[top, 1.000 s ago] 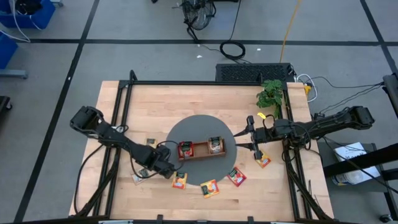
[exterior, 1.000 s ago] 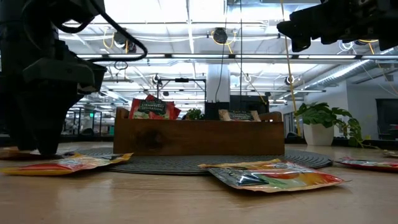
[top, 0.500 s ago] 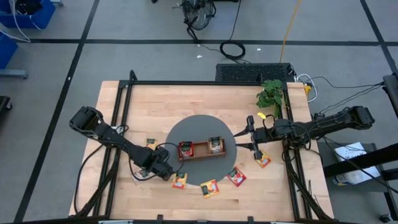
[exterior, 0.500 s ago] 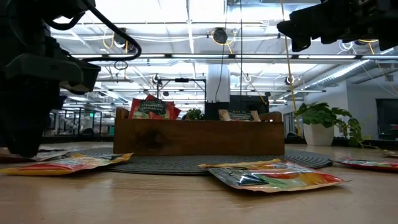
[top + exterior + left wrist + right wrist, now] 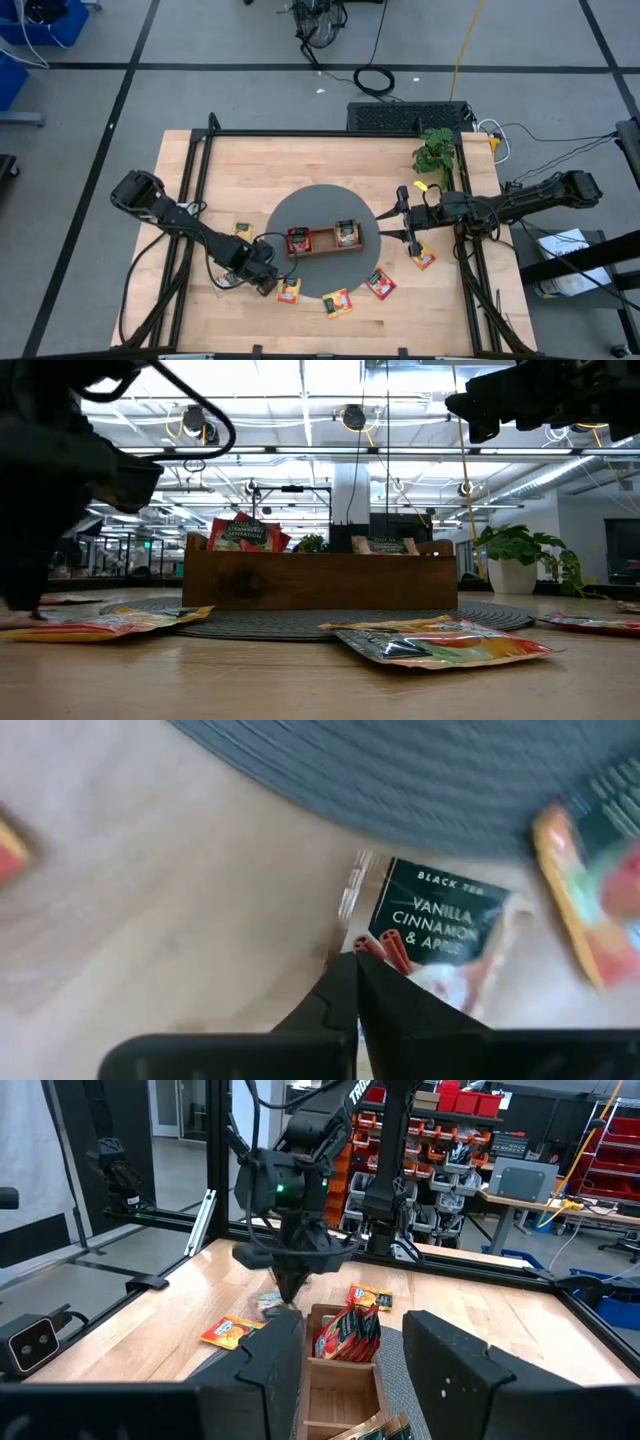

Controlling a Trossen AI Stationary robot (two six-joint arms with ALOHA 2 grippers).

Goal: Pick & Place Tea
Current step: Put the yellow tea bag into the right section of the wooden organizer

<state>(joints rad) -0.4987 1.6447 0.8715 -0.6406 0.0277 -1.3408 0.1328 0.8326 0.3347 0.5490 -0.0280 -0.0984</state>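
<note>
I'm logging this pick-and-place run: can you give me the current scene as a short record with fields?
left gripper: shut on the dark black tea packet, on bare wood beside the grey mat
right gripper: open, holding nothing, raised at the mat's right edge
wooden tray: on the mat, red packet in its left compartment
loose packets: several on the table in front of the mat

Grey floor point(image 5: 250, 90) marked with dark lines, bright ceiling lights point(image 5: 300, 380), red storage bins point(image 5: 470, 1100) beyond

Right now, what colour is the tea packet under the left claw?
Dark green with white lettering, seen best in the left wrist view: the tea packet.
</note>
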